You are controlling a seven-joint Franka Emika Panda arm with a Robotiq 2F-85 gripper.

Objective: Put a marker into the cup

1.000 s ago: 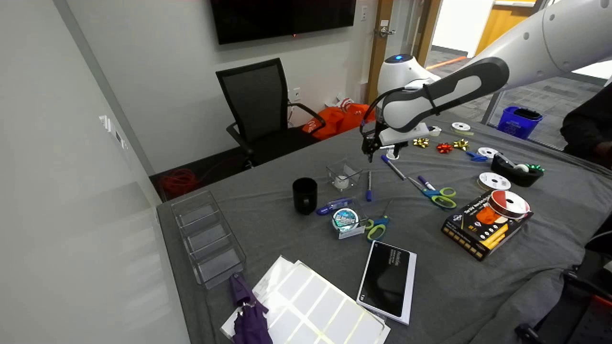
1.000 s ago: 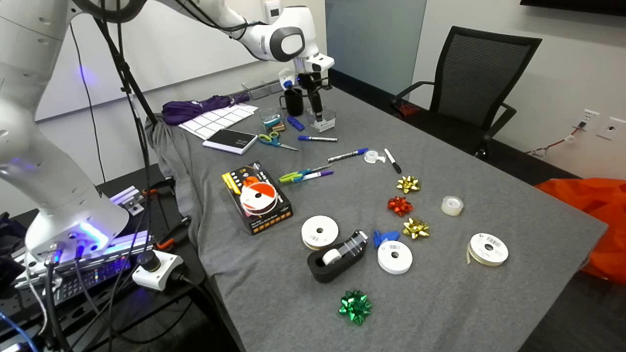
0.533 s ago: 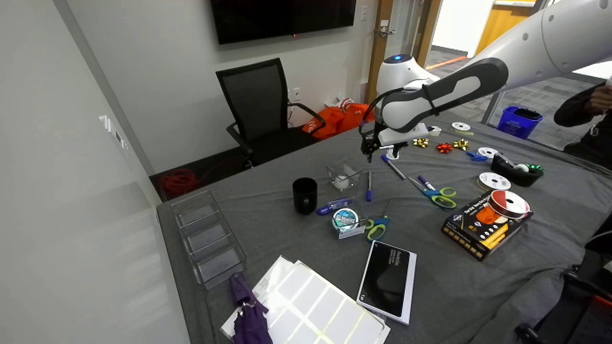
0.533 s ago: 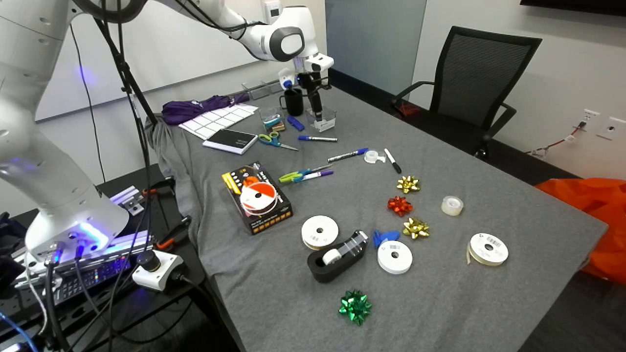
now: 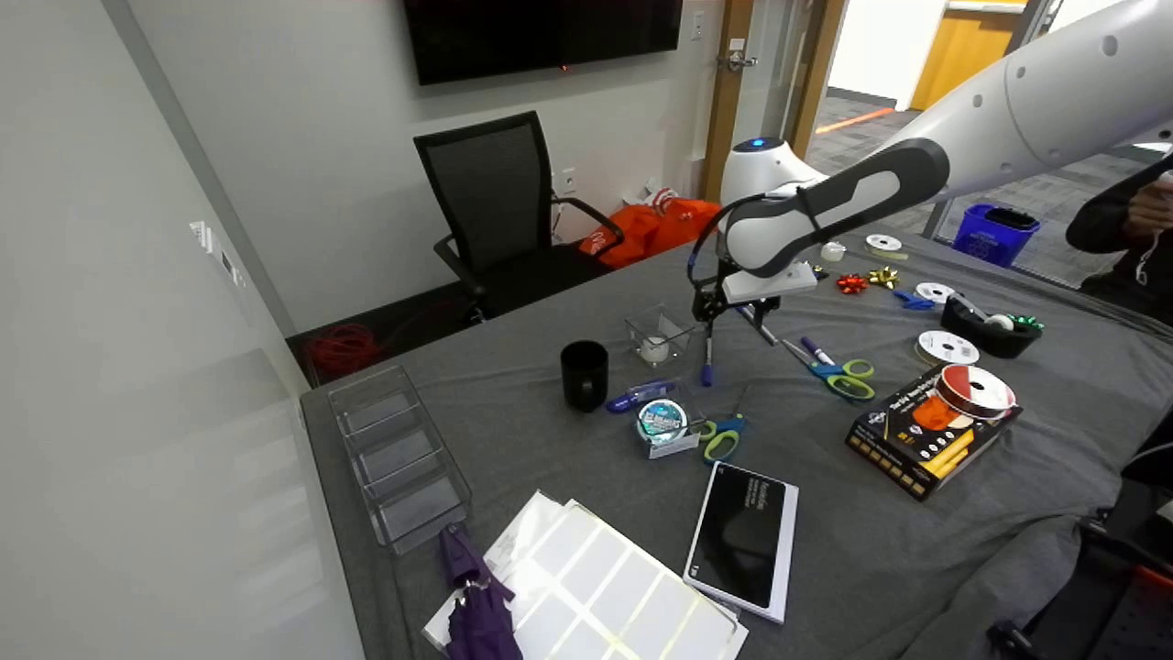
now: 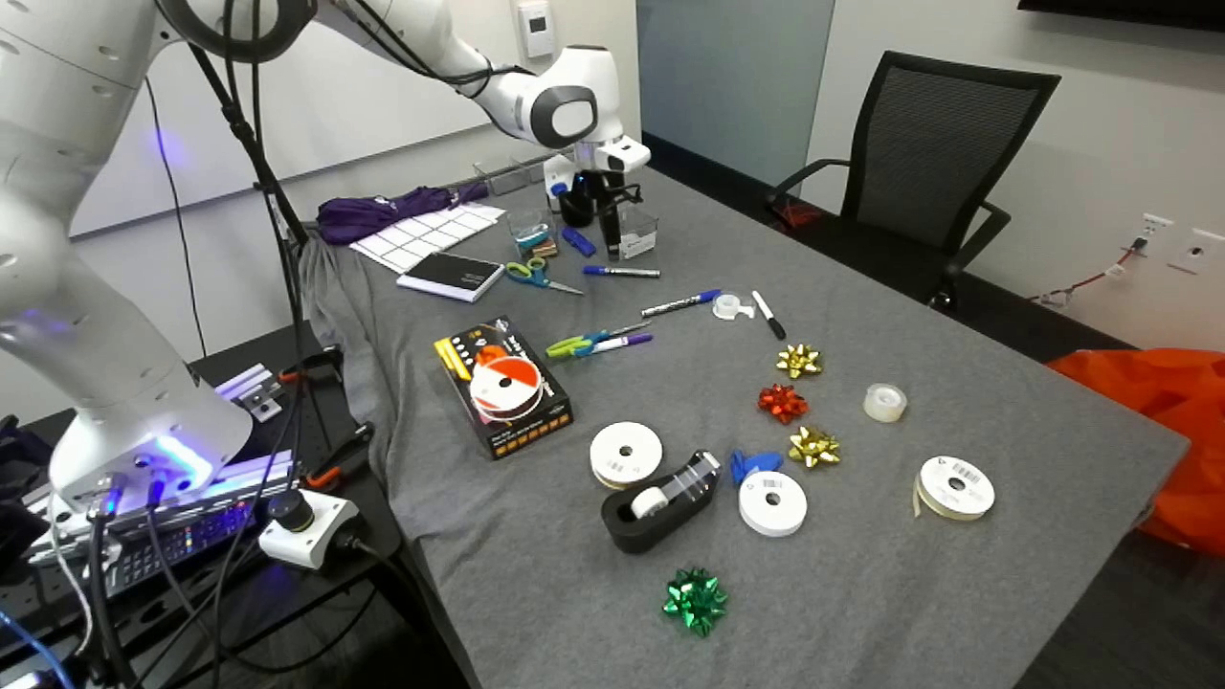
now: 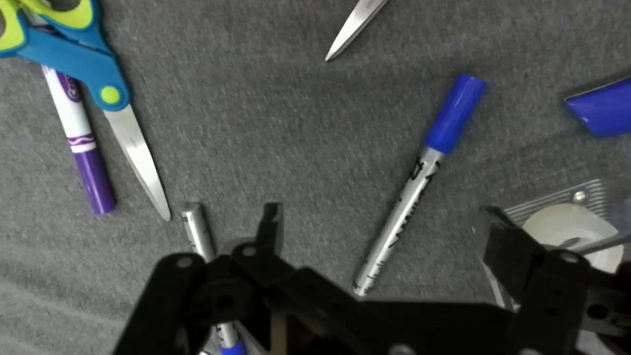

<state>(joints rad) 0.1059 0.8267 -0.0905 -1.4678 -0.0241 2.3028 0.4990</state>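
The cup (image 5: 584,378) is black and stands upright on the grey table; it is partly hidden behind the gripper in an exterior view (image 6: 576,211). A silver marker with a blue cap (image 7: 409,209) lies between my open fingers in the wrist view, cap pointing away from the gripper; it also shows in both exterior views (image 5: 707,373) (image 6: 622,272). My gripper (image 7: 383,209) is open and empty, low above this marker; it also shows in both exterior views (image 5: 733,321) (image 6: 612,251). Another blue-capped silver marker (image 7: 198,230) lies beside the left finger.
A clear container (image 5: 660,335) holding a tape roll stands beside the right finger (image 7: 567,224). Scissors (image 7: 113,88) lie over a purple marker (image 7: 76,123). A blue object (image 5: 640,395), a second clear container (image 5: 667,431) and more scissors (image 5: 722,440) lie near the cup.
The gripper was still between the two earlier frames. It has since come down toward the table, over the blue-capped marker. The objects have not moved.
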